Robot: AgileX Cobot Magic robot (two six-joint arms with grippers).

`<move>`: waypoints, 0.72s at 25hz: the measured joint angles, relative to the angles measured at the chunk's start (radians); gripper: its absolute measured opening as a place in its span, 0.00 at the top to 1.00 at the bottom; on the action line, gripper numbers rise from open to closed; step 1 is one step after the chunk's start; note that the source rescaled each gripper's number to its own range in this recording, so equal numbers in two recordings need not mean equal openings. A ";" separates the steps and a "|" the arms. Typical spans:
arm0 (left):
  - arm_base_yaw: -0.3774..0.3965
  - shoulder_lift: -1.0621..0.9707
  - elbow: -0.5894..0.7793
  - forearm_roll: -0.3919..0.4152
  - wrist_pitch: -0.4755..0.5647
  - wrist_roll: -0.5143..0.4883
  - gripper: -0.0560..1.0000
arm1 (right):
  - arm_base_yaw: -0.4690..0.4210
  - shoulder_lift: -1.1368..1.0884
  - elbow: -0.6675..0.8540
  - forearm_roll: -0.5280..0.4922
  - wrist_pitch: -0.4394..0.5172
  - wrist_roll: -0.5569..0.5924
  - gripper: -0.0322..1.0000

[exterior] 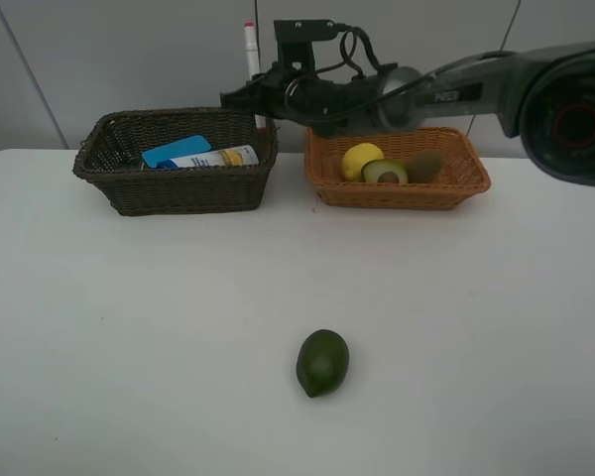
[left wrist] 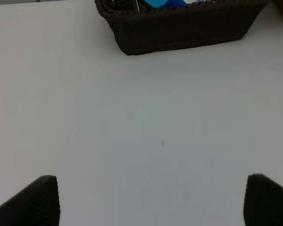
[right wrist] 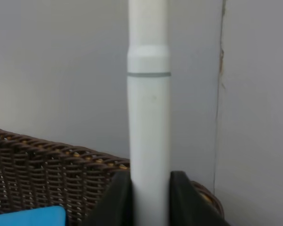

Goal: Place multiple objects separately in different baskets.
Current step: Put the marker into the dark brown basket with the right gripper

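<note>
White worktop (exterior: 129,327) fills the frame. Dark basket (exterior: 178,188) upper left holds a bottle (exterior: 213,157); orange basket (exterior: 397,188) upper right holds lemon (exterior: 361,160), halved avocado (exterior: 385,173), kiwi (exterior: 423,166). Whole avocado (exterior: 322,363) sits low centre. Right gripper (right wrist: 150,188) jaws clamp the marker (right wrist: 149,94) upright over the dark basket's right end; left gripper (left wrist: 151,202) jaws gape wide, empty.

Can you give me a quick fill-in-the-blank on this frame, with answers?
1. The right gripper holds the ___ upright above the dark basket.
2. The lemon lies in the ___ basket.
3. Alone on the table lies the whole ___.
4. The left gripper is ___.

Answers: marker; orange; avocado; open
</note>
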 joint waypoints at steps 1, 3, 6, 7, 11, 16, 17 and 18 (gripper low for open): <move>0.000 0.000 0.000 0.000 0.000 0.000 0.00 | 0.001 0.007 0.000 0.000 0.004 0.004 0.97; 0.000 0.000 0.000 0.000 0.000 0.000 0.00 | 0.002 0.018 0.000 0.000 0.011 0.017 0.97; 0.000 0.000 0.000 0.000 0.000 0.000 0.00 | 0.006 0.028 0.000 -0.010 0.016 0.018 0.97; 0.000 0.000 0.000 0.000 0.000 0.000 0.00 | 0.009 0.029 0.000 -0.015 0.016 0.018 0.97; 0.000 0.000 0.000 0.000 0.000 0.000 0.00 | 0.014 0.029 0.000 -0.042 0.016 0.018 0.87; 0.000 0.000 0.000 0.000 0.000 0.000 0.00 | 0.014 0.029 0.000 -0.046 0.016 0.008 0.38; 0.000 0.000 0.000 0.000 0.000 0.000 0.00 | 0.014 0.029 0.000 -0.046 0.016 0.008 0.27; 0.000 0.000 0.000 0.000 0.000 0.000 0.00 | 0.014 0.029 0.000 -0.046 0.016 0.008 0.17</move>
